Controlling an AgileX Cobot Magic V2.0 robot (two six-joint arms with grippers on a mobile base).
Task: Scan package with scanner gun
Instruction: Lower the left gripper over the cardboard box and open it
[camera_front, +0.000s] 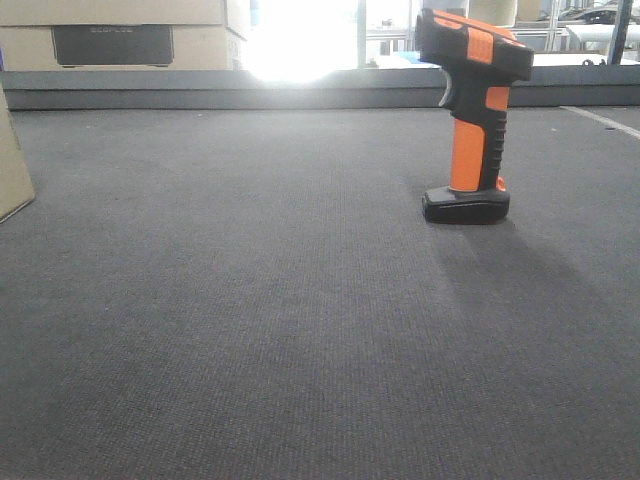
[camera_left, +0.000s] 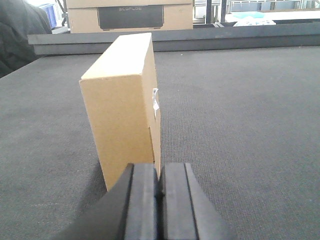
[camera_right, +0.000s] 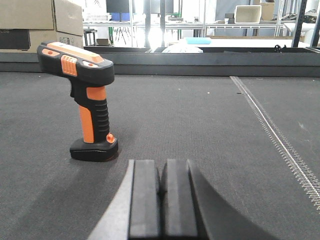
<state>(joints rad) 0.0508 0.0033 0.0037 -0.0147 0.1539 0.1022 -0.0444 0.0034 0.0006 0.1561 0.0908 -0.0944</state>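
Tan package (camera_left: 121, 112); black scanner gun (camera_front: 475, 140) (orange stripes).

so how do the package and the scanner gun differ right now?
The package is plain tan cardboard; the scanner gun is black and orange. The package is a box standing on a narrow face; the scanner gun is pistol-shaped, standing on its flat foot. Both stand upright on the grey mat, ungripped.

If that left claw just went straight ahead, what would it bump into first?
Most likely the package: the tan box stands upright directly ahead of the shut left gripper, its near right edge about in line. Depth is hard to judge from this view.
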